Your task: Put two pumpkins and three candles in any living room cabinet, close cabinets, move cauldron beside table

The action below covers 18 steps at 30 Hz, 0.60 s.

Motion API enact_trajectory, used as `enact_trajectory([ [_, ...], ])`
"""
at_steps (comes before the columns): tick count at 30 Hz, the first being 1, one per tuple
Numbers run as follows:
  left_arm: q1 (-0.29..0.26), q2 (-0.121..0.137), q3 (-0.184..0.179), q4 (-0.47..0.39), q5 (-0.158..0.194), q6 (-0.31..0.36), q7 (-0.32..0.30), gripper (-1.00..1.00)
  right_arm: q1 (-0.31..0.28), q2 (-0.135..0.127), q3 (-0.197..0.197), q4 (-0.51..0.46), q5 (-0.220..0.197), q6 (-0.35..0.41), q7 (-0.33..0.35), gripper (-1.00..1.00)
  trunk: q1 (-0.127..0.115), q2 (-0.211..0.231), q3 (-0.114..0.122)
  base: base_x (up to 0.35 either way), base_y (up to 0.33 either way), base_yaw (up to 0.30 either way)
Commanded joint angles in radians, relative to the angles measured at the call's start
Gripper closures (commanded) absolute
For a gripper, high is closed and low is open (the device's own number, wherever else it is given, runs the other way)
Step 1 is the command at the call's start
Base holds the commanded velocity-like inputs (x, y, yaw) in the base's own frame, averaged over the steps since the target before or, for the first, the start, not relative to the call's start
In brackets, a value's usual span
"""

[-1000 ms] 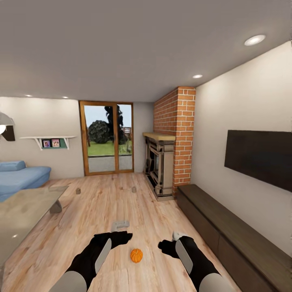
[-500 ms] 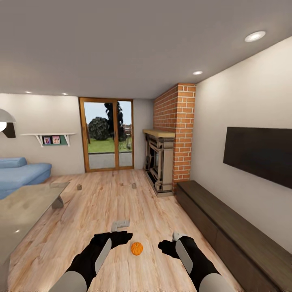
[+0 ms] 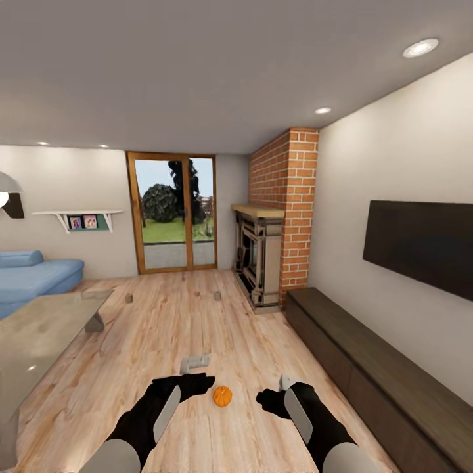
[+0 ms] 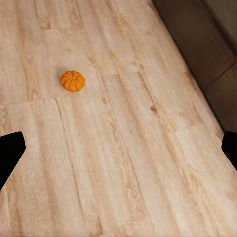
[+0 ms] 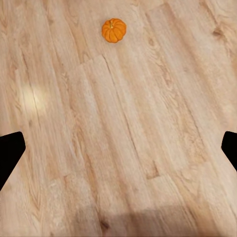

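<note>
Low in the frame's center, your pumpkin [image 3: 222, 396] sits on the floor [image 3: 197, 322] between both spread, empty tools: left tool [image 3: 200, 381], right tool [image 3: 272, 397].

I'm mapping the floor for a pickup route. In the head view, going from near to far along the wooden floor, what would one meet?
Small ribbed orange pumpkin → small stubby tan candle → wooden-framed glass door.

Lighting is bright and even. Recessed ceiling lights [image 3: 420, 47] glow; daylight enters through the glass door [image 3: 174, 211]. Wide-angle stretching bends the head view's edges. A pale glare patch [image 5: 30, 98] marks the floor [image 5: 148, 148].
</note>
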Motion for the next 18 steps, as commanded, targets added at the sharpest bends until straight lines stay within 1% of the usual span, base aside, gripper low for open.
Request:
enact_trajectory([
  [1,0.000,0.001,-0.002,-0.001,0.009,0.005,0.002,-1.00,0.000,0.000,0.001,-0.001,-0.011,0.003,-0.008,-1.00,0.000,-0.001,-0.002,0.000,0.136,0.000],
  [5,0.000,0.001,-0.002,-0.002,0.009,0.004,0.001,-1.00,0.000,0.000,0.001,-0.001,-0.011,0.003,-0.008,-1.00,0.000,-0.001,-0.009,0.012,0.198,0.000],
  [9,0.000,0.001,-0.003,-0.002,0.009,0.001,0.000,-1.00,0.000,0.000,0.001,-0.002,-0.011,0.003,-0.009,-1.00,0.000,-0.001,-0.016,0.062,0.261,0.000],
  [18,0.001,0.001,-0.003,-0.002,0.009,-0.004,0.000,-1.00,0.000,0.000,0.006,-0.004,-0.010,0.004,-0.014,-1.00,0.000,-0.001,-0.026,0.122,0.292,-0.001],
])
